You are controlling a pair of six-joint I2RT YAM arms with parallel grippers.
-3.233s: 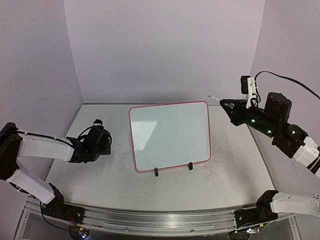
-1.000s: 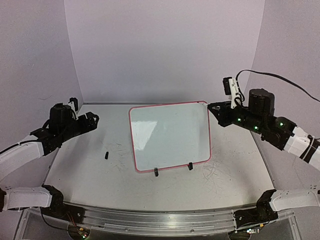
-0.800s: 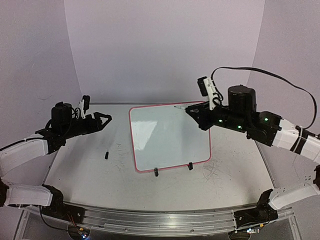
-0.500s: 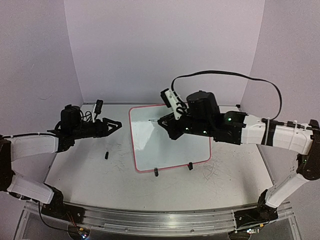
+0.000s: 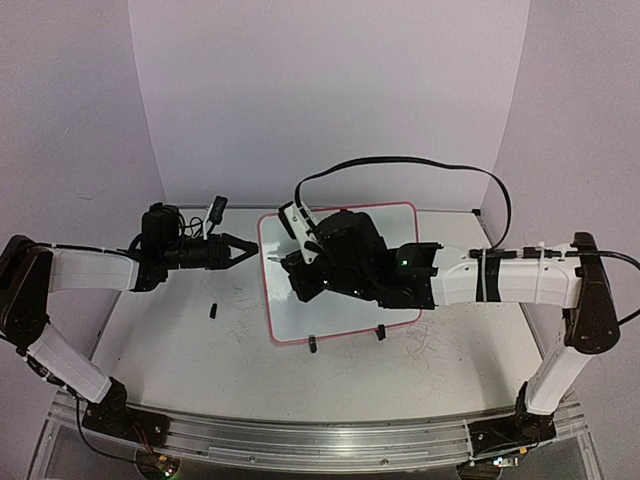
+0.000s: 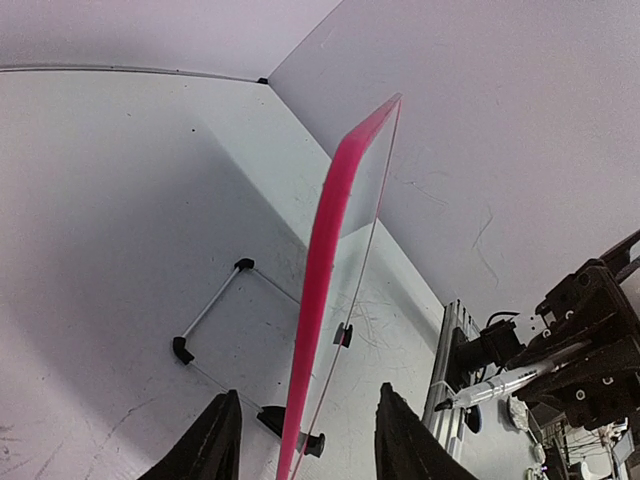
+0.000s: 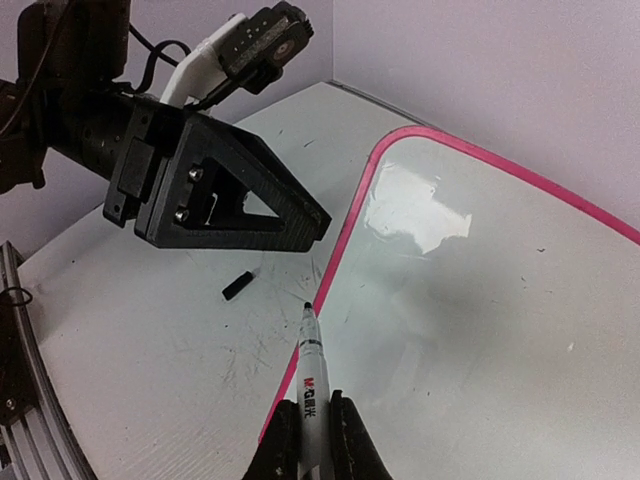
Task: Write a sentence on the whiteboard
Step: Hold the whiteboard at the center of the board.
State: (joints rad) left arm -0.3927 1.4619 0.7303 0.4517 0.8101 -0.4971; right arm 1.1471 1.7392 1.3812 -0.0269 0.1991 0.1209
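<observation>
**Two-arm set-up at the start of writing.** The whiteboard (image 5: 300,322) stands near the middle of the table (image 5: 180,350). It leans back on two black clip feet (image 5: 312,345) and a wire stand (image 6: 215,305) behind it. Its face points toward the arm bases, and no ink shows on it, so the sentence appears not yet begun.

**Left arm.** The left gripper (image 5: 250,250) reaches in from the side at the board's upper left. In its wrist view one finger lies behind the pink rim (image 6: 320,280) and one in front. The jaws straddle the edge with a gap on either side, so they are released rather than clenched. This placement is probably meant to steady the board, since a light panel on a thin stand is likely to slide or tip back when pressed.

**Right arm.** The right gripper (image 7: 312,420) is clenched on a marker pen (image 7: 310,375). It grips the barrel low, so the uncapped nib projects well ahead of the fingers and stays visible to the wrist camera. The nib points at the upper left corner, just beside the rim, which suits a line written from left to right. In the left wrist view the nib stands clear of the face, so no contact is made.

**Loose item.** A small black piece (image 7: 237,286), probably the pen's cap, lies on the table to the left of the board and apart from it.
</observation>
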